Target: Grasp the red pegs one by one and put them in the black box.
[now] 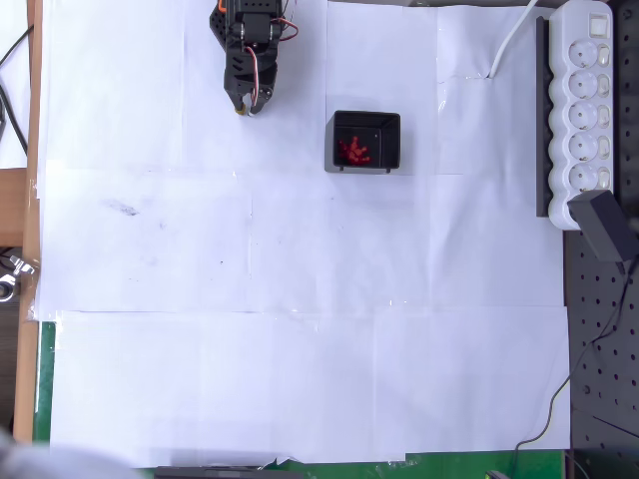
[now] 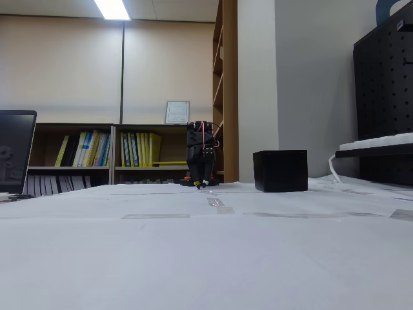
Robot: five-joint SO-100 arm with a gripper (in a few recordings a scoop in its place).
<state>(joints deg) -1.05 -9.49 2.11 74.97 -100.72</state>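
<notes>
From above I see my gripper up near the top of the white paper-covered table, left of the black box. Its two fingers sit close together, almost no gap, and I see nothing between them. The tips point down at the paper, well apart from the box. The arm is tucked in short and runs off the top edge, so I can't see its base.

In the low fixed view the gripper hangs straight down with its tips just at the table — I can't tell if they touch it. The arm above it stands upright.

Next comes the box. From above, the red pegs lie in a little heap on its floor, bunched so tight that I can't count them. From the side the black box hides them behind its wall.

Far right, a white power strip lies along the table's edge — a black plug sits at its lower end.
</notes>
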